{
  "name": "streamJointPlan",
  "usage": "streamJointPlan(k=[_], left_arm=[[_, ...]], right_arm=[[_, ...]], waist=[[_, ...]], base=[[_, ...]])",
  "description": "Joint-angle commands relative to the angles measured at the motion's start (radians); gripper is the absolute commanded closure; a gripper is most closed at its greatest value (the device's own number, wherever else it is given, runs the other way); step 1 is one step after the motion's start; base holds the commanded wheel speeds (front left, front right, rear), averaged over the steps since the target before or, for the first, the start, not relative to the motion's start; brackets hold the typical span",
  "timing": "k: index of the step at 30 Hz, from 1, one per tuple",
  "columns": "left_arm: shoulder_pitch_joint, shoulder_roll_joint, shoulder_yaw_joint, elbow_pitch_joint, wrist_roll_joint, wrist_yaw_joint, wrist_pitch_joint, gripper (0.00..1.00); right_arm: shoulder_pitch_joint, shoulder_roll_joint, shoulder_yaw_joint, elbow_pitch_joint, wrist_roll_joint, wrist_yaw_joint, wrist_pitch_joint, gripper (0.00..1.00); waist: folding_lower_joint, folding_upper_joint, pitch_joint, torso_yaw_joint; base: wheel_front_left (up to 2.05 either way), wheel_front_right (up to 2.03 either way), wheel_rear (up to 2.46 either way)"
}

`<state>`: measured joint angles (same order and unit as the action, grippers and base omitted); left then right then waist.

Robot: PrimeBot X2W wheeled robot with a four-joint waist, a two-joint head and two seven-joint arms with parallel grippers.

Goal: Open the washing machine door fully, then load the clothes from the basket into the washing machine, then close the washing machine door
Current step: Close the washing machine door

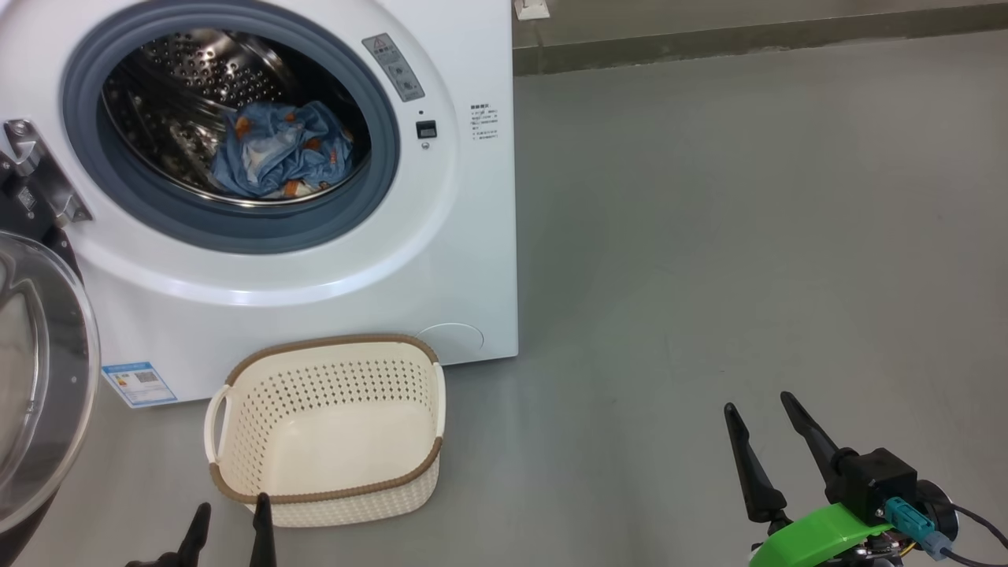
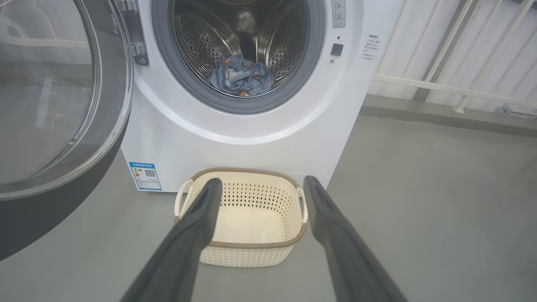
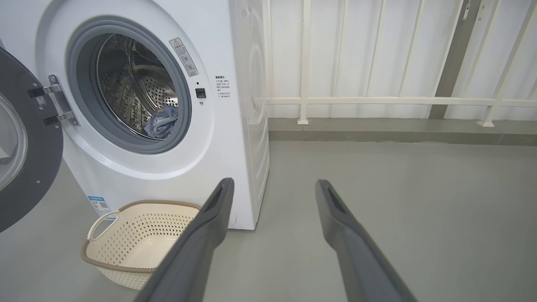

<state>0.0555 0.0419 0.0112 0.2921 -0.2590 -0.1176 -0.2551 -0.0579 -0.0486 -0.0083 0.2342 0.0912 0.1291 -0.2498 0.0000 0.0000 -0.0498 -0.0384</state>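
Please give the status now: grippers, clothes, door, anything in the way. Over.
Open, empty: left gripper, right gripper. Loaded: clothes in drum, basket empty. Not yet closed: washing machine door. The basket sits near its swing.

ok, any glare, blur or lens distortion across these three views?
Head view: even light, sharp, faint reflections in the washing machine door glass. Left wrist view: left gripper slightly soft up close, bright highlights on the drum. Right wrist view: railing bars splay from wide-angle distortion.

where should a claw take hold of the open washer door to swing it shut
Probably the round glass-windowed door's glossy black rim, well away from the steel hinge, coming from the robot's left with the open left claw: the bulging glass offers no edge.
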Motion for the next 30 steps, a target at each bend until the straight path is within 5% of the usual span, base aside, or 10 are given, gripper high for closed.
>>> streamJointPlan(k=[1, 30], left_arm=[[-0.040, 0.008, 0.029, -0.020, 0.009, 0.006, -0.007, 0.00], [-0.045, 0.008, 0.028, -0.013, 0.018, 0.030, -0.007, 0.00]], right_arm=[[-0.024, -0.002, 0.028, -0.022, 0.003, 0.002, -0.012, 0.00], [-0.013, -0.002, 0.032, -0.033, 0.010, 0.002, -0.012, 0.00]], waist=[[0.0000, 0.0000, 0.000, 0.001], [0.0000, 0.0000, 0.004, 0.037]], base=[[0.00, 0.00, 0.00], [0.00, 0.00, 0.00]])
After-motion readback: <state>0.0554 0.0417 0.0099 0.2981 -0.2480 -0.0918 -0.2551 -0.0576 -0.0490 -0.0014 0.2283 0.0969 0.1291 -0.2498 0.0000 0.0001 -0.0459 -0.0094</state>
